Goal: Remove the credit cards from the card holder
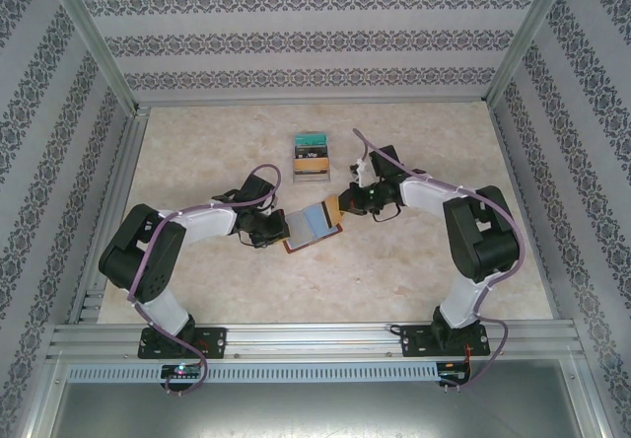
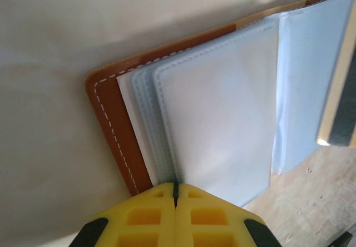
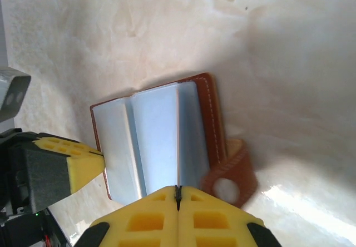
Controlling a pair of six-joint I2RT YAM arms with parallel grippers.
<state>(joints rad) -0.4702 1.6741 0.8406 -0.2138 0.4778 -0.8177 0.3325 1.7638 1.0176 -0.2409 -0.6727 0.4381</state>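
**Leather holder spread between two clamped claws**

On the left, the left gripper point(image 2: 175, 194) was clenched on the near edge of the card holder point(image 1: 314, 226), its yellow fingertips pressed together where the brown cover met the blue-grey sleeve pages point(image 2: 222, 124). The holder hung open over the middle of the table point(image 1: 424, 270), between the two arms. A small stepped stack with a teal top point(image 1: 312, 155) sat well beyond it on the far side. On the right, the right gripper point(image 3: 178, 194) was clamped too, pinching a tan card with a black stripe beside the snap tab point(image 3: 228, 180). I could not make out any credit cards inside the cloudy sleeves. To my eye, the step wanted one claw to hold the cover firm. The other could then carry its card away from the holder.
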